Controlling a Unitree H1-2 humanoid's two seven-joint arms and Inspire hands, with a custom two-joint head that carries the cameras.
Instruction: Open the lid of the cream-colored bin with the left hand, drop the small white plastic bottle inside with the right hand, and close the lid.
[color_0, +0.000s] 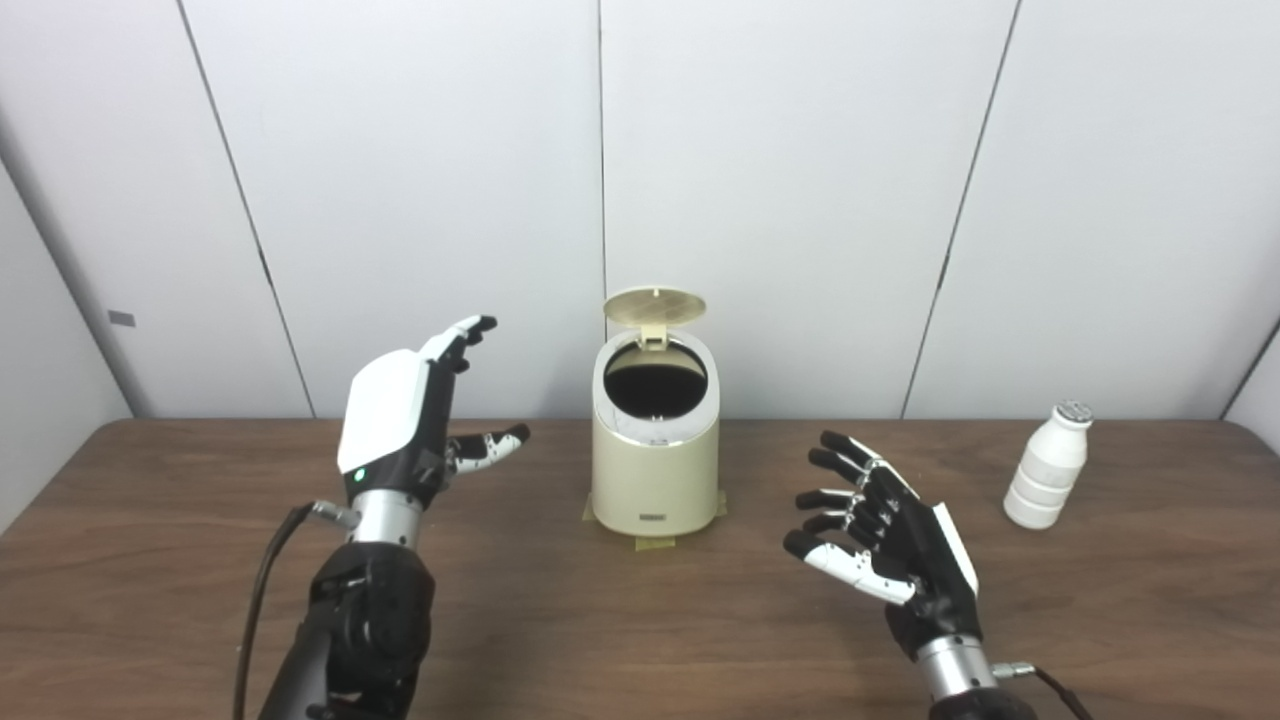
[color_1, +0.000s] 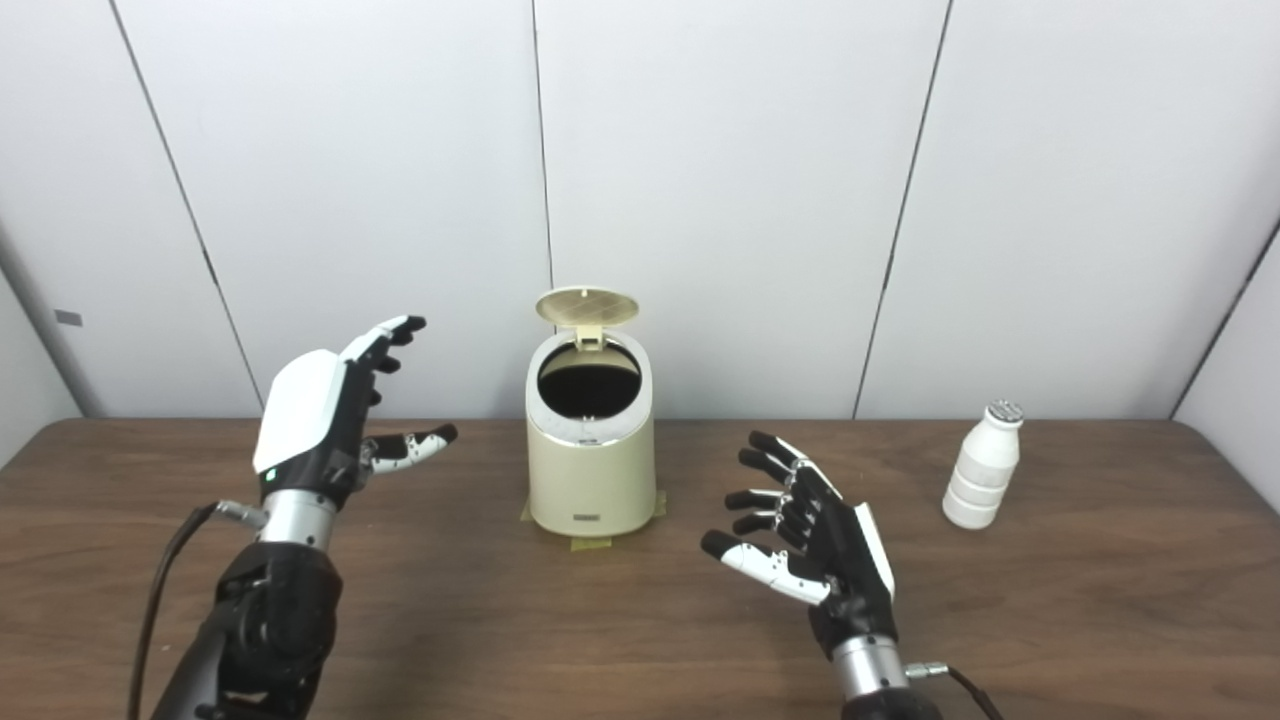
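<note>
Bottle (color_0: 1048, 468): upright, right of and beyond right hand (color_0: 885, 545), apart.
Right hand: fingers spread, empty.
Left hand (color_0: 410, 420): spread, empty.
Lid (color_0: 654, 306): up.

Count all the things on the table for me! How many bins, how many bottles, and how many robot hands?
Bins: 1, the cream bin, lid up.
Bottles: 1, the white bottle.
Robot hands: 2, the left hand and the right hand, both open and holding nothing.
Total: 4

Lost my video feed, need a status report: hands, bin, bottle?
Left hand open, raised left of bin. Right hand open, empty. Bin lid up. Bottle upright on table, far right, untouched. Nothing in the way.
</note>
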